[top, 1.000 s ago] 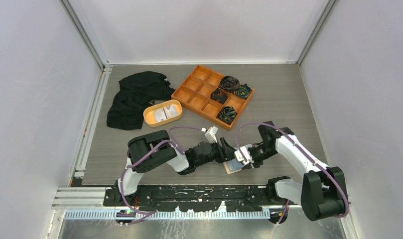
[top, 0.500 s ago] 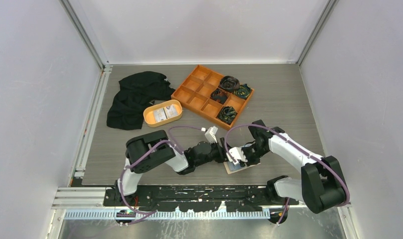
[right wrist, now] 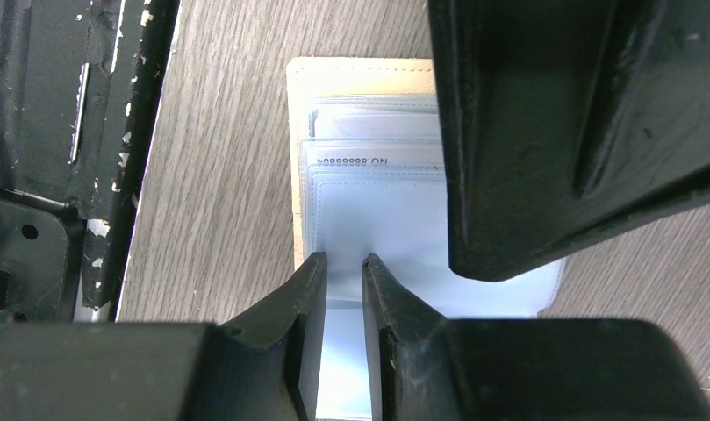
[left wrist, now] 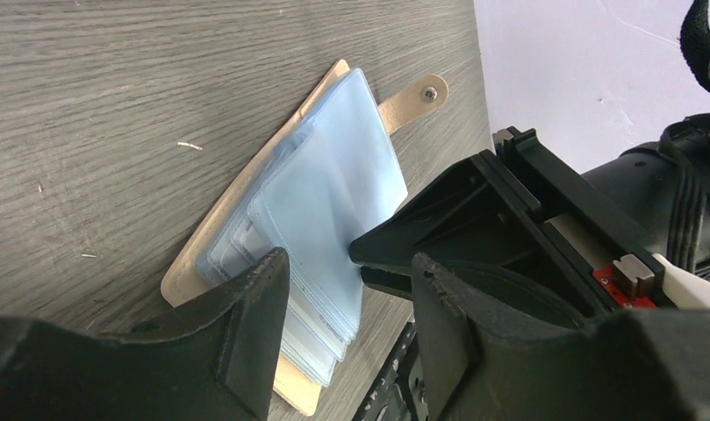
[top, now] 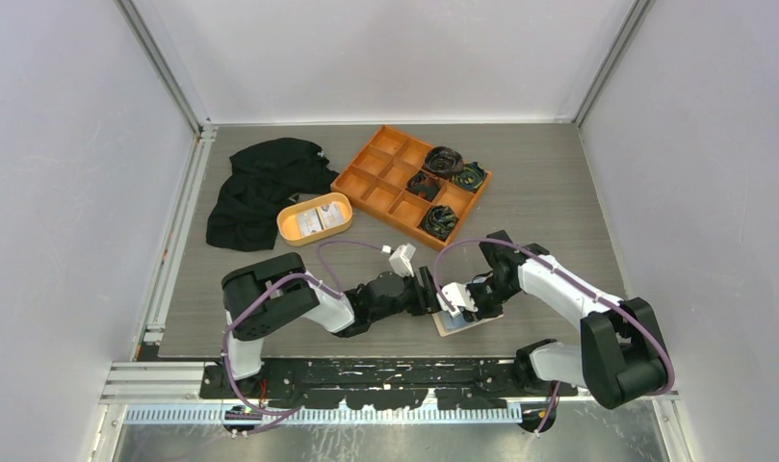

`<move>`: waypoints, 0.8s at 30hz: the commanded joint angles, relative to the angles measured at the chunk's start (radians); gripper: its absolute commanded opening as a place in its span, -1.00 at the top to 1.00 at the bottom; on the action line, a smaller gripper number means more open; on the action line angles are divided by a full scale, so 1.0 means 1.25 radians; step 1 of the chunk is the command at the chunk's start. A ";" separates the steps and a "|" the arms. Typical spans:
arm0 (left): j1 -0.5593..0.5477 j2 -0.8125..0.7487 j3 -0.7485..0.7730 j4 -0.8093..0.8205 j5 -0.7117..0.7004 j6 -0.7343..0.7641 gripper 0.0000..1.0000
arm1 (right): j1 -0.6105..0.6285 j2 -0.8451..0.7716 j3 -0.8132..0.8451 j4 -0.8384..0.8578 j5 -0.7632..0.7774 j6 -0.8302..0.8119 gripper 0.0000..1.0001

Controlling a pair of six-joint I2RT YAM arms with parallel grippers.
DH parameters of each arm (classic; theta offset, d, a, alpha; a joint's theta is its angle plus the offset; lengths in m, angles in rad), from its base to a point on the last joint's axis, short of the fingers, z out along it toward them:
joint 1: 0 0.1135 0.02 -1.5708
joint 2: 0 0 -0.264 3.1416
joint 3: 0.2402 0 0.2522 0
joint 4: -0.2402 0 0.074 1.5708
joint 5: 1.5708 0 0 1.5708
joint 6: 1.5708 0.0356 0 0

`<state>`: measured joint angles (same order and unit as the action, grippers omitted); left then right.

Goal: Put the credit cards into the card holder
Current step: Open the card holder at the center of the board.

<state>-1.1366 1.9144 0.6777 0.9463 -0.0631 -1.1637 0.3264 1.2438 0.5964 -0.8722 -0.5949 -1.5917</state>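
Pinching card holder point(right wrist: 360, 68) sleeve, right fingers point(right wrist: 303, 307) clenched; left fingers point(left wrist: 246, 324) spread; printed card point(right wrist: 360, 162) in sleeve.

Seen from above, the card holder point(top: 459, 326) lies mostly under the two claws meeting over it, and its contents are too small to tell. In the right wrist view a dark finger point(right wrist: 509, 132) of the left claw point(left wrist: 349, 261) covers one long side of the holder. The light blue sleeve point(right wrist: 395, 237), at the right claw's fingertips, runs off the bottom edge.
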 commanded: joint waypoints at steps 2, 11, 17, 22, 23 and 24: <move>0.001 -0.007 0.024 -0.060 -0.015 0.010 -0.09 | 0.002 0.008 0.003 0.006 0.054 0.001 0.46; -0.012 0.007 0.041 -0.128 -0.038 -0.014 -0.10 | 0.002 -0.010 0.015 -0.003 0.017 0.028 0.31; -0.012 0.034 0.057 -0.108 -0.040 -0.016 -0.10 | -0.033 -0.059 0.071 -0.078 -0.009 0.050 0.13; -0.012 0.039 0.069 -0.114 -0.042 -0.007 -0.10 | -0.191 -0.099 0.100 -0.110 -0.032 0.049 0.13; -0.011 0.042 0.072 -0.113 -0.041 -0.006 -0.10 | -0.222 -0.100 0.099 -0.100 -0.024 0.058 0.13; -0.011 0.045 0.073 -0.113 -0.039 -0.006 -0.10 | -0.244 -0.093 0.098 -0.083 -0.006 0.073 0.13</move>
<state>-1.1481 1.9404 0.7525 0.8600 -0.0952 -1.1965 0.1249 1.1442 0.6895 -0.9653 -0.6037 -1.5387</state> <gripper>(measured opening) 0.547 0.437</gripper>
